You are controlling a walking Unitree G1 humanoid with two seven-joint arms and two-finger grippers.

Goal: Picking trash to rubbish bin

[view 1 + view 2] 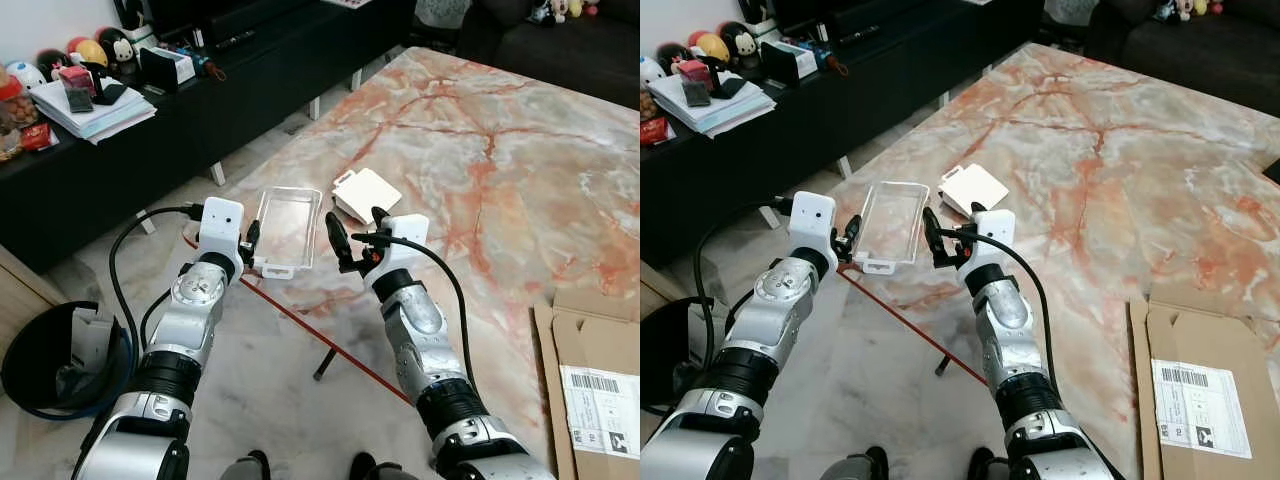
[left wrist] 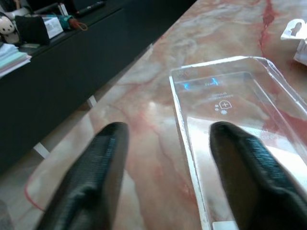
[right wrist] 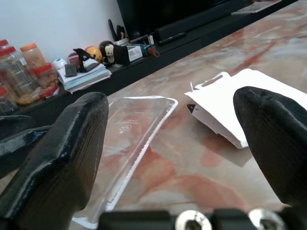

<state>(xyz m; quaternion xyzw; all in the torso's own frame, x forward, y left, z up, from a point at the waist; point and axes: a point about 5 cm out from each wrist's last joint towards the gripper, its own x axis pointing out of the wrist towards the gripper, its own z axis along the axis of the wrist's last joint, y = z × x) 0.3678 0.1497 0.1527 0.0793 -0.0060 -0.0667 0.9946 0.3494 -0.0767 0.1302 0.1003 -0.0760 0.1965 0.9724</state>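
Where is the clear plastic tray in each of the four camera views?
Left eye view: clear plastic tray at the marble table's near edge, between the two grippers.
Right eye view: left of centre, same spot.
Left wrist view: right half of the picture, beyond the fingers.
Right wrist view: lower left of centre.
Shared landmark: the white folded card beside it on the marble table.

Both silver arms reach forward, elbows bent. The left pincer point(image 1: 250, 238) has its two black fingers point(image 2: 96, 167) spread apart. The right pincer point(image 1: 352, 236), just beside it to the right, also holds its fingers point(image 3: 62, 158) wide apart, pointing forward.
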